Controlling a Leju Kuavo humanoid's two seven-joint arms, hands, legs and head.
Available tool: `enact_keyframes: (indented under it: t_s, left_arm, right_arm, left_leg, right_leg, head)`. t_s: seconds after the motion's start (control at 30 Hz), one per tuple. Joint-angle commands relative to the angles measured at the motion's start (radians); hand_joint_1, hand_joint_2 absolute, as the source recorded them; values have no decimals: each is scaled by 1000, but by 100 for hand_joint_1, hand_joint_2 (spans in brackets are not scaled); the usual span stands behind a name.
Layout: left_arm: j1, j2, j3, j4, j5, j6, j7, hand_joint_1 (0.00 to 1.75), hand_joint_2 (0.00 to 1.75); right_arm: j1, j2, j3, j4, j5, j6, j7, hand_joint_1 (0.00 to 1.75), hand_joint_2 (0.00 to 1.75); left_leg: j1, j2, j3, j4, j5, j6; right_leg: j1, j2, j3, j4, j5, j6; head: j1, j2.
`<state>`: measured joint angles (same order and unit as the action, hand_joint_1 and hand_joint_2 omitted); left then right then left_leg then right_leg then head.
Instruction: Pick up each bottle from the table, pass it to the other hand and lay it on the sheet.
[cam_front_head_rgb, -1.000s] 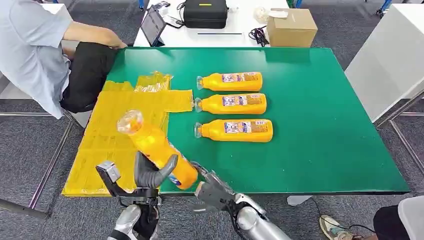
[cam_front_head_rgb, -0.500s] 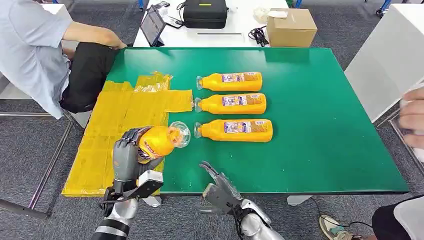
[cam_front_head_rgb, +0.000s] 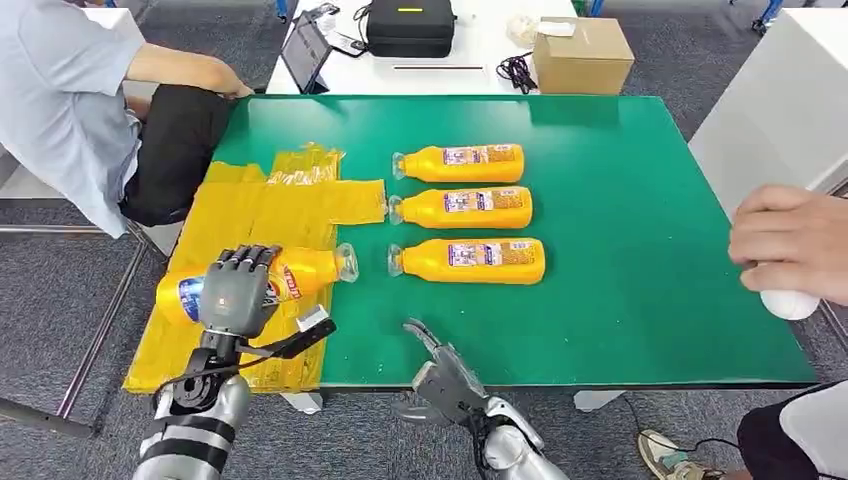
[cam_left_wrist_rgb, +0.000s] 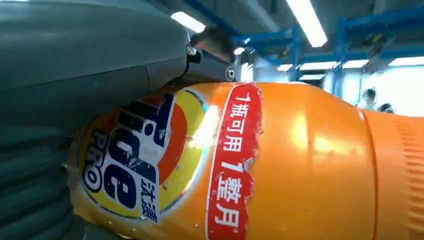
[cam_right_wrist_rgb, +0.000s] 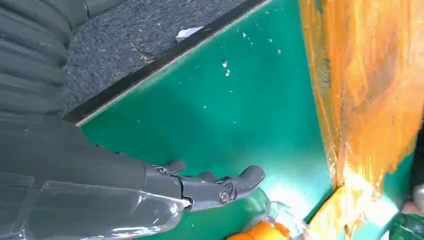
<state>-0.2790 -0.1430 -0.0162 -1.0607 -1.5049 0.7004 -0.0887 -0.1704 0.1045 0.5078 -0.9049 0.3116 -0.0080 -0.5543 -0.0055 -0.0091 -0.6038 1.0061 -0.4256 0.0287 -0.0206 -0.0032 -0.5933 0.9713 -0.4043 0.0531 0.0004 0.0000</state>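
left hand (cam_front_head_rgb: 238, 292) grips bottle (cam_front_head_rgb: 300, 272), now lowered flat over sheet (cam_front_head_rgb: 250, 215) | right hand (cam_front_head_rgb: 440, 372) spread, empty

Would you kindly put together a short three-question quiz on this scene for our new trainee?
1. True or false: the left hand grips an orange bottle lying on its side over the yellow sheet.
2. How many bottles lie in the row on the green table, apart from the held one?
A. two
B. three
C. five
3. Fill in: the right hand, at the table's near edge, holds ____.

Key
1. True. Its clear cap points toward the row.
2. B. All three lie on their sides, caps toward the sheet.
3. Nothing. Its fingers are apart, as the right wrist view also shows.
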Motion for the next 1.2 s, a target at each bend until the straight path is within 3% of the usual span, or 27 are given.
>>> enact_keyframes:
  t_s: [0.03,0.1,0.2,0.4,0.47,0.63,1.03,1.1,1.13,1.17,1.2]
  left_arm:
    - [-259,134,-167,572,25,-2,48,175,175]
    - [-293,149,-192,651,9,-32,44,175,175]
    - [-300,130,-177,680,89,-84,-61,175,175]
    - [-299,124,-179,678,91,-87,-61,175,175]
    - [-288,113,-163,665,181,-167,-170,175,175]
    - [-264,93,-166,640,339,-259,-313,175,175]
    - [-273,105,-206,648,323,-278,-318,175,175]
    - [-282,118,-247,664,302,-302,-270,98,175]
    - [-288,123,-258,676,295,-324,-255,16,175]
    - [-294,123,-252,687,317,-368,-244,0,175]
    - [-298,126,-253,695,332,-418,-235,0,175]
  right_arm:
    - [-41,28,-40,69,-4,12,7,0,175]
    - [-45,33,-43,85,-4,15,9,0,175]
    - [-44,41,-47,102,-10,26,1,0,175]
    - [-44,43,-47,102,-10,26,1,0,175]
    - [-43,43,-47,96,-9,31,-3,0,175]
    - [-48,53,-50,114,-29,72,-6,0,175]
    - [-58,58,-42,122,-30,83,-12,0,175]
    - [-66,63,-37,130,-31,85,-14,0,175]
    - [-70,64,-36,131,-31,83,-14,0,175]
    - [-74,65,-36,136,-31,82,-14,0,175]
    - [-76,65,-40,136,-36,84,-15,0,175]
  left_leg:
    - [1,-1,5,-1,-1,-2]
    - [1,-2,3,-1,0,-1]
    - [1,-1,3,0,0,-1]
    - [1,-2,4,0,-1,-1]
    - [2,-2,5,0,-1,-2]
    - [0,-3,6,-1,1,0]
    - [0,-4,12,-1,1,-1]
    - [0,-3,12,-1,1,-1]
    - [0,-4,12,-1,1,0]
    - [-1,-4,12,-1,1,0]
    - [0,-3,12,-1,1,-1]
  right_leg:
    - [2,-1,5,-1,-1,-3]
    - [1,-1,4,-1,-1,-2]
    - [1,0,4,-1,-1,-2]
    - [1,0,6,0,-1,-3]
    - [2,1,7,-1,0,-3]
    - [0,-1,7,-1,0,-1]
    - [0,-1,14,-1,0,-2]
    - [1,0,14,-1,0,-3]
    - [0,-1,14,-1,0,-2]
    - [0,-1,14,-1,0,-2]
    - [1,0,14,-1,0,-3]
  head:
    - [0,0]
    - [0,0]
    - [0,0]
    - [0,0]
    - [0,0]
    - [0,0]
    - [0,0]
    - [0,0]
    - [0,0]
    - [0,0]
    - [0,0]
